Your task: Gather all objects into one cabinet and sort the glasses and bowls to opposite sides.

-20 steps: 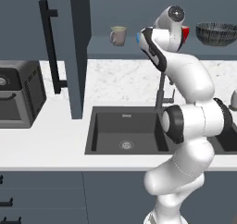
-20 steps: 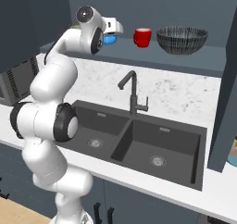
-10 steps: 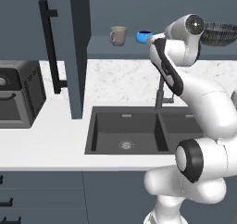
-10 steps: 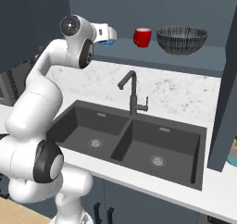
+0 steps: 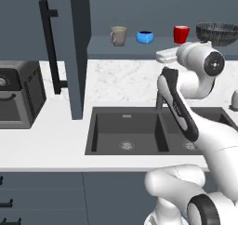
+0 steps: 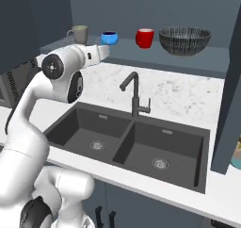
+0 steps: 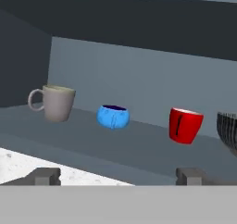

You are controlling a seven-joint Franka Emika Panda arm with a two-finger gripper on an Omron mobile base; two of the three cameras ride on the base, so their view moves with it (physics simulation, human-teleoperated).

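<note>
Pincer (image 7: pixel 115 176) spread wide and empty before the glossy, likely slippery blue bowl (image 7: pixel 113 117), best pinched across its rim.

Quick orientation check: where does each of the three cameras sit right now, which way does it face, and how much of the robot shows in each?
Left base view: behind the arm, left; faces the sink and shelf; arm rises at lower right.
Right base view: behind, right; faces the sink and faucet; arm rises at lower left.
Hand view: on the hand, faces the shelf; open gripper tips at bottom.
Shared by all: beige mug, blue bowl, red cup, mesh bowl.
</note>
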